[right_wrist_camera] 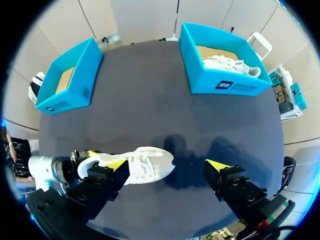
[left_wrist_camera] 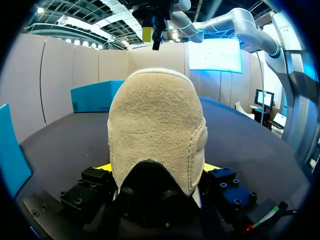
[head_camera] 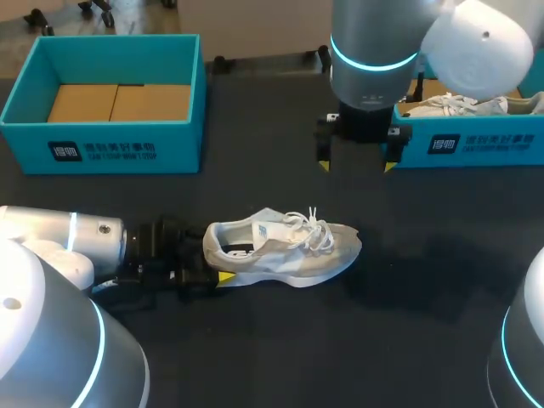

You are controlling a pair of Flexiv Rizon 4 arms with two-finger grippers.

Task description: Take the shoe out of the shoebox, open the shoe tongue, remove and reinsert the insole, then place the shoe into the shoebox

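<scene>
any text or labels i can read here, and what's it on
empty shoebox: white print on the front wall, too small to read
other shoebox: same kind of print, too blurred to read
shoe: small blue New Balance logo near its collar
no other text shows on the table

In left wrist view, shoe (left_wrist_camera: 157,130) heel hides most fingers of left gripper (left_wrist_camera: 156,167); right arm (head_camera: 374,59) covers part of right-hand shoebox (head_camera: 476,144).

2 silver-white arms (head_camera: 374,51) wear glowing cyan rings, the left gripper (head_camera: 218,262) and right gripper (head_camera: 356,165) black, yellow-tipped.
</scene>
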